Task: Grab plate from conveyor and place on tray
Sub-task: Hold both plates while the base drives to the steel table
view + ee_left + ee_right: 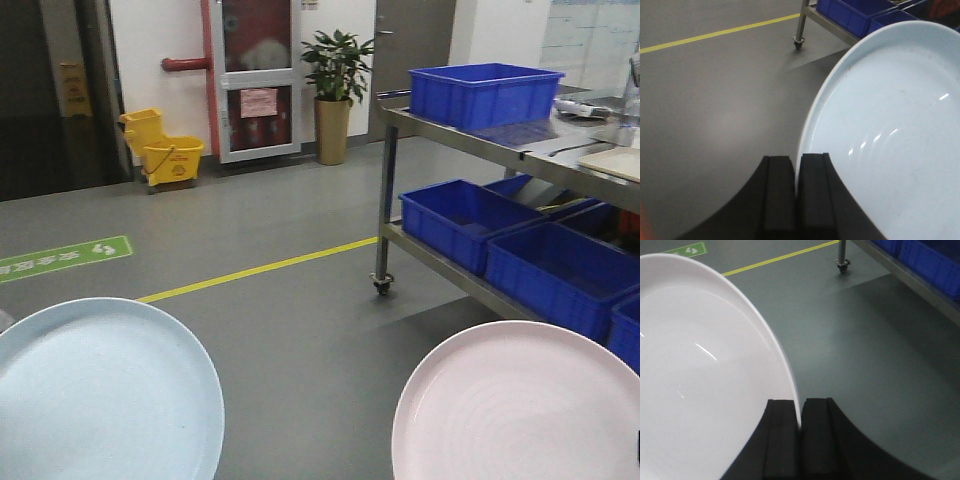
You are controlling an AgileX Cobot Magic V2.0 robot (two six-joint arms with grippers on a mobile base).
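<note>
The pale pink plate (515, 410) hangs in the air at the lower right of the front view, over the grey floor. My right gripper (800, 402) is shut on its rim, and the plate (700, 365) fills the left of the right wrist view. My left gripper (796, 160) is shut on the rim of a pale blue plate (890, 125), which shows at the lower left of the front view (100, 390). A corner of what looks like the flat cream tray (615, 160) lies on the steel table at the far right. The conveyor is out of view.
A wheeled steel table (440, 130) stands at the right, with a blue crate (485, 92) on top and more blue crates (455, 220) on its lower shelf. A yellow floor line (260, 268), a yellow mop bucket (165, 150) and a potted plant (335, 95) lie beyond.
</note>
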